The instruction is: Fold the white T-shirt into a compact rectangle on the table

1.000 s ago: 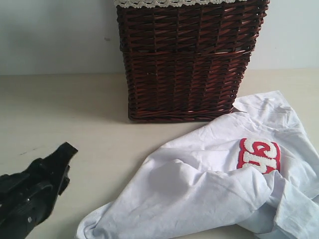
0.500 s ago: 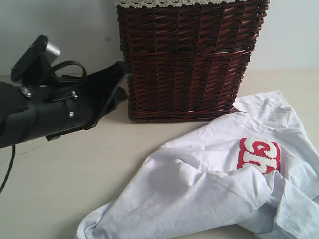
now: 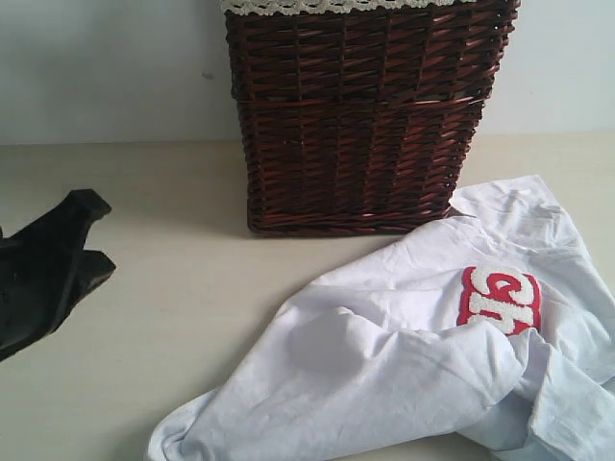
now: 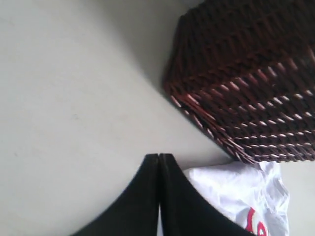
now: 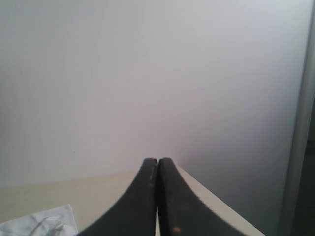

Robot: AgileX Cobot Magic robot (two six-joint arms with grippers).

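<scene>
The white T-shirt (image 3: 423, 355) lies crumpled on the table (image 3: 163, 288) at the right and front, its red patch with white letters (image 3: 500, 300) facing up. The left wrist view also catches a part of the T-shirt (image 4: 231, 189). My left gripper (image 3: 91, 230) hovers at the far left of the exterior view, well clear of the shirt. In the left wrist view this gripper (image 4: 159, 156) is shut, with nothing between its fingers. My right gripper (image 5: 158, 161) is shut and empty too, pointing at the wall; it is out of the exterior view.
A dark brown wicker basket (image 3: 360, 115) with cream lace trim (image 3: 336, 6) stands at the back centre, its base touching the shirt's far edge. The table's edge (image 5: 216, 196) runs beside the right gripper. A bit of white cloth (image 5: 44, 223) shows there.
The left arm rose from the front left toward the basket, then dropped back to the far left. Its jaws have closed. The shirt has not moved.
</scene>
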